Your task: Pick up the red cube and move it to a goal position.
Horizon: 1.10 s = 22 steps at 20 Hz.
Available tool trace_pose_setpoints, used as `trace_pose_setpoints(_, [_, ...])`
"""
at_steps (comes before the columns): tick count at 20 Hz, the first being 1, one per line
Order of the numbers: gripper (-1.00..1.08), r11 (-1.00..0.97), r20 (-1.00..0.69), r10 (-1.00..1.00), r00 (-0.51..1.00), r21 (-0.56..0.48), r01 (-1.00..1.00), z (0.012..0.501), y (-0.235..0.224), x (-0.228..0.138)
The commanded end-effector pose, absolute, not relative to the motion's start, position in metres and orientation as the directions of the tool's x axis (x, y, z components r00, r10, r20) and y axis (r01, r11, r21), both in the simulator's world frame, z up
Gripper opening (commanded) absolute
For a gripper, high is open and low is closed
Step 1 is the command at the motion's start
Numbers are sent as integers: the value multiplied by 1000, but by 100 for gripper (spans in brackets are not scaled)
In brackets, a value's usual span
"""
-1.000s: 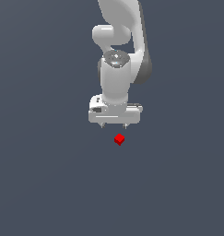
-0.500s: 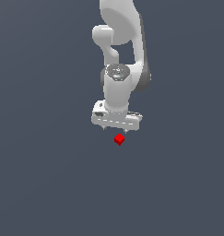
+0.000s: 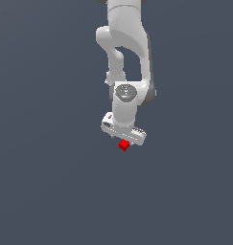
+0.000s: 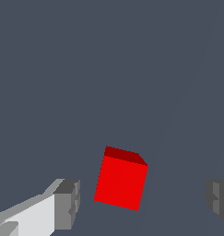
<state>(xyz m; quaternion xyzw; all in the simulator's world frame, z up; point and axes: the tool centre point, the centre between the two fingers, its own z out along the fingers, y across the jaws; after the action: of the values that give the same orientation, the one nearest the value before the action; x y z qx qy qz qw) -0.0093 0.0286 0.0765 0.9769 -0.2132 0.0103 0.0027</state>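
Jaws are spread wide right now, nothing pinched yet. In the wrist view you can see one grey fingertip [image 4: 67,203] on one side and the other just peeking in at the far edge, with the red cube [image 4: 121,180] sitting in the gap between them. It's closer to the first finger than the other, and there's clear daylight on both sides, so no contact as far as I can tell.

From the exterior view, the white gripper [image 3: 123,136] is coming down over the red cube [image 3: 123,144]; the cube pokes out just under the hand's lower edge, roughly centred. The cube looks a bit rotated relative to the fingers, not squared up, but it's much narrower than the opening; the hand still has to turn to line up.

So progress-wise: I'd say the approach is still under way and the grasp comes next. What's left is pretty much everything that counts: come down and line up, close on the cube, lift it off the plain dark grey bench [image 3: 51,191], then carry it to the goal. I can't see any goal marker in either view, so no clue where that is or how far the carry would be. The cube looks like it's resting on the surface, not lifted.
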Motion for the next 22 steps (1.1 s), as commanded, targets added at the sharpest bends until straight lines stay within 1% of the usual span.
trace_pose_setpoints(1, [100, -882, 17, -471, 882, 1, -471, 62, 32, -11])
trace_pose_setpoints(10, [100, -806, 4, -592, 806, 1, -592, 27, 41, -14])
trace_pose_setpoints(19, [100, -789, 0, -614, 789, 0, -614, 20, 43, -14])
trace_pose_setpoints(20, [-100, -789, 0, -614, 789, 0, -614, 20, 43, -14])
trace_pose_setpoints(22, [-100, -789, 0, -614, 789, 0, -614, 20, 43, -14])
